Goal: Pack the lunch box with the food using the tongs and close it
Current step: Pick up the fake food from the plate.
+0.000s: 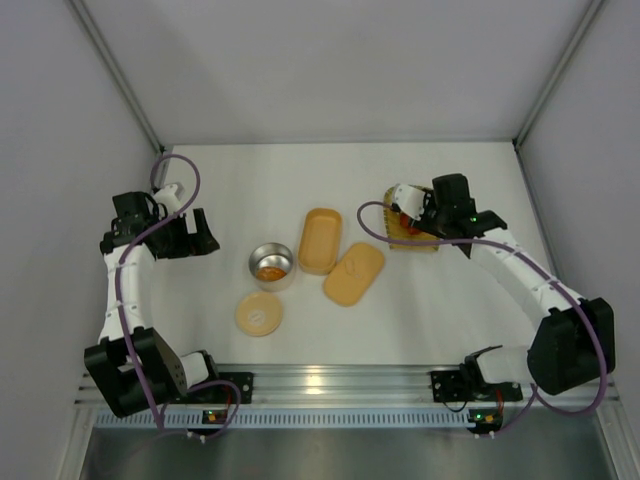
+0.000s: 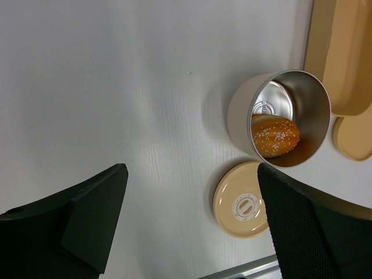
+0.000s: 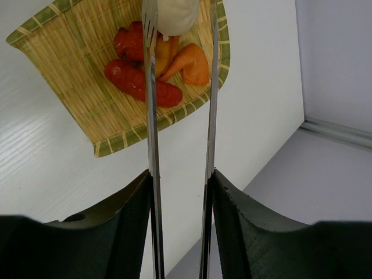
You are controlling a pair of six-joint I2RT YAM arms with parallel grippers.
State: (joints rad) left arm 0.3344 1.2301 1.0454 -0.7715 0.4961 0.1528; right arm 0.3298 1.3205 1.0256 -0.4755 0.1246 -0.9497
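Top view, layout: lunch box (image 1: pixel 320 240) stands open mid-bench (image 1: pixel 300 180), its flat lid (image 1: pixel 354 274) just beside it on the right. The steel tin (image 1: pixel 272 266) is just to its left, with the tan lid (image 1: pixel 259 313) nearer the arm bases.
Top view, arms: left pincer (image 1: pixel 203 238) hangs left of the tin. Right pincer (image 1: pixel 418 215) is over the woven tray (image 1: pixel 428 245).
Left wrist, pincer: jaws spread wide, nothing held.
Left wrist, tin: one sesame-speckled piece (image 2: pixel 276 135) lies inside.
Right wrist, pincer: fingers press on both arms of the tongs (image 3: pixel 150 116), squeezing them partway.
Right wrist, food: white ball (image 3: pixel 177 14) sits between the tong tips; contact on its right side is unclear. Sausage chunks (image 3: pixel 142 84) and an orange shrimp-like piece lie beside it in the tray.
Handling, judged: the tongs look thin, springy and slick, so grip both arms squarely or they twist. The ball looks smooth, round and light, likely to squirt out. Take it across its widest part with a gentle squeeze.
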